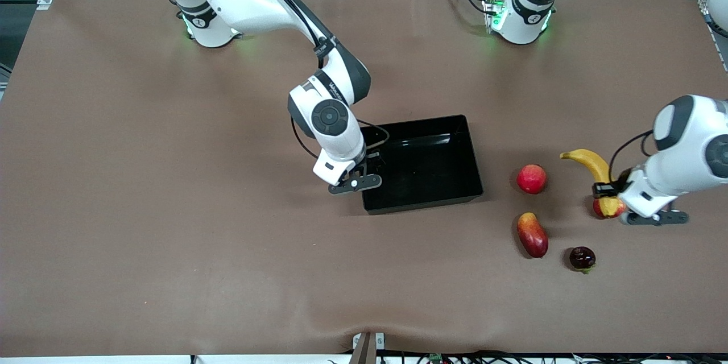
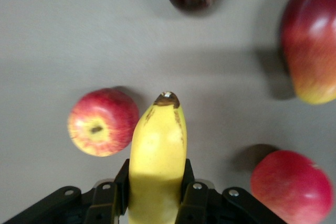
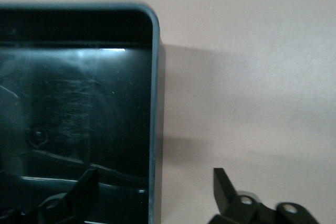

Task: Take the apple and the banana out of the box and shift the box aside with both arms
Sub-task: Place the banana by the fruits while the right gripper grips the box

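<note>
Brown table [image 1: 170,210]: left claw [image 2: 157,195] clamped on long curved yellow banana [image 2: 157,156] above small red-and-yellow apple [image 2: 102,123]; right claw [image 3: 152,195] spread astride the wall of the glossy black tray [image 1: 424,162].

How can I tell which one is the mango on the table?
Start at the big black tray, then look toward the left arm's end of the table, where the fruits lie. The mango is nearer the front camera than the round pinkish-red fruit: the only long, oval, red-orange one.

White arms w/ dark grey joint sections, round caps, thin black cables. Green lights at bases. Black two-finger left gripper [image 1: 607,198] & right gripper [image 1: 372,168], silver screws.
</note>
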Available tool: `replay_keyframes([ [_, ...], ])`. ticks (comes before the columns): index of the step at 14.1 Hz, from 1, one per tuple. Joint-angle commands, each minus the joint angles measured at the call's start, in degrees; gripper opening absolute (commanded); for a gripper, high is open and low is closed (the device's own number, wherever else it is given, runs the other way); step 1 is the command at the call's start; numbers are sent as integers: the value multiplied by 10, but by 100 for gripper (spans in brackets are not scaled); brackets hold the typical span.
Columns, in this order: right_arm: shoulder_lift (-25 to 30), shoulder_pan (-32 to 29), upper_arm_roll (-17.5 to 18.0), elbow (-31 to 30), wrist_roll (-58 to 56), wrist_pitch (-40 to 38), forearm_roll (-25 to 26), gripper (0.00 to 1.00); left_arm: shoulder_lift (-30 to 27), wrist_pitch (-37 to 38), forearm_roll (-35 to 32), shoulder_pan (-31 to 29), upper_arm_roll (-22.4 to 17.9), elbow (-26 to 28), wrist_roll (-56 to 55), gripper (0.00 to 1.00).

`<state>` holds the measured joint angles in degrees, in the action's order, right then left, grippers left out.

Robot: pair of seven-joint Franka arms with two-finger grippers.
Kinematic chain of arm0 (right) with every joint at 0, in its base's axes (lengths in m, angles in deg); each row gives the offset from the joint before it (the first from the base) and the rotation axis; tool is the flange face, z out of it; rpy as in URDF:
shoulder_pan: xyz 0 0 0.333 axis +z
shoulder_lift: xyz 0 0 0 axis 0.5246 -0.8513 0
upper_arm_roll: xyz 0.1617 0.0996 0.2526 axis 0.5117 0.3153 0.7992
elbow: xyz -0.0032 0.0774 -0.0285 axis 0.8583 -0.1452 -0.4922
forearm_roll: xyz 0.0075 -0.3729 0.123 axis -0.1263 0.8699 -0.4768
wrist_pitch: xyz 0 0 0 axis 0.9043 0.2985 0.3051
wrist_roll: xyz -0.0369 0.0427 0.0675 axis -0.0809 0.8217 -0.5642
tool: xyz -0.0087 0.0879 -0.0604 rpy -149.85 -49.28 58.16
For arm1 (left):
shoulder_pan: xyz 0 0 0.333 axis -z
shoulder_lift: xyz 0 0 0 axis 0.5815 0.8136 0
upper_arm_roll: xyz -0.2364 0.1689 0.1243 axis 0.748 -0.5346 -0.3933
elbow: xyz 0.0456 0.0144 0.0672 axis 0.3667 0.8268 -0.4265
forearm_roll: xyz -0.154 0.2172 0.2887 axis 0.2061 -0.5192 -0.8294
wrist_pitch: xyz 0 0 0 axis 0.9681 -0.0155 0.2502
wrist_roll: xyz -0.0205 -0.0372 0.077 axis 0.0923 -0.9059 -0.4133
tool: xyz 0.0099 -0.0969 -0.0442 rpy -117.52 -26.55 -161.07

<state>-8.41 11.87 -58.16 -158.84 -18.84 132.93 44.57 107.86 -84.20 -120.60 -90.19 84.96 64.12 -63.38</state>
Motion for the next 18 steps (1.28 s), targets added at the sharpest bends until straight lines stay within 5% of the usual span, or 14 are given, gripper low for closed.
replay_keyframes([
  [1,-11,5,-1,-1,34,4,11,24,4,-21,-62,-7,2,36,11,0],
  [2,-11,5,-1,-5,43,4,6,2,10,-21,-77,-7,2,36,32,0],
  [3,-10,5,-1,-5,54,1,5,0,14,-25,-78,-7,-1,36,63,0],
  [8,21,-14,0,-5,61,-31,5,0,52,-113,-82,4,-36,30,195,0],
  [13,92,-74,-1,-11,35,-102,5,0,70,-133,-76,85,-82,-5,185,0],
  [14,107,-87,-1,-19,34,-104,5,0,70,-140,-76,96,-96,-11,185,7],
  [16,129,-111,-2,-29,33,-108,5,0,69,-153,-74,100,-101,-13,185,99],
  [18,165,-151,-2,-67,-9,-110,6,0,56,-154,-73,98,-97,-16,186,100],
])
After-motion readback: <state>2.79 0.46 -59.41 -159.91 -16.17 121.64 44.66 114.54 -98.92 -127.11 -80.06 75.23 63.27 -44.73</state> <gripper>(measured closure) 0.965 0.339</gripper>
